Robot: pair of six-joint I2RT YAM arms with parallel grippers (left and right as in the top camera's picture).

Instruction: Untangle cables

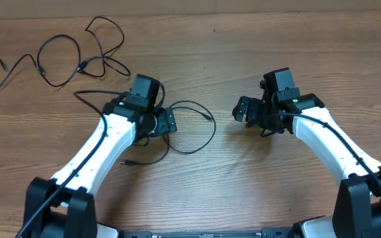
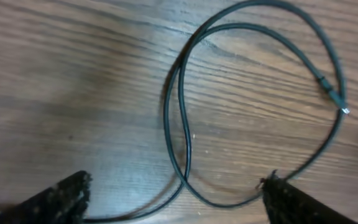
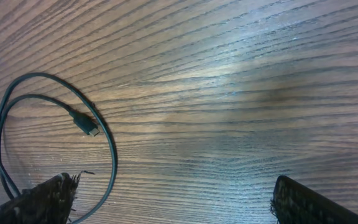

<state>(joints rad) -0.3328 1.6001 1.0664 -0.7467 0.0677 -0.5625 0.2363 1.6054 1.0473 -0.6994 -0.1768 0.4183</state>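
Three thin black cables lie on the wooden table. Two cables sprawl in loose loops at the far left. The other cable (image 1: 213, 129) runs under my left gripper (image 1: 169, 122) and loops out to its right. In the left wrist view this cable (image 2: 185, 177) crosses over itself on the wood between the wide-open fingers (image 2: 61, 196), and its plug (image 2: 334, 99) lies at the right. My left gripper (image 2: 176, 202) holds nothing. My right gripper (image 1: 243, 109) hovers open to the right of that loop. Its wrist view shows the loop (image 3: 114, 152) and plug (image 3: 87, 124) beside the left finger (image 3: 42, 199).
The wooden table (image 1: 243, 192) stretches across the whole view. A small plug end (image 1: 124, 162) of the near cable lies just in front of the left arm. Both white arms reach in from the near edge.
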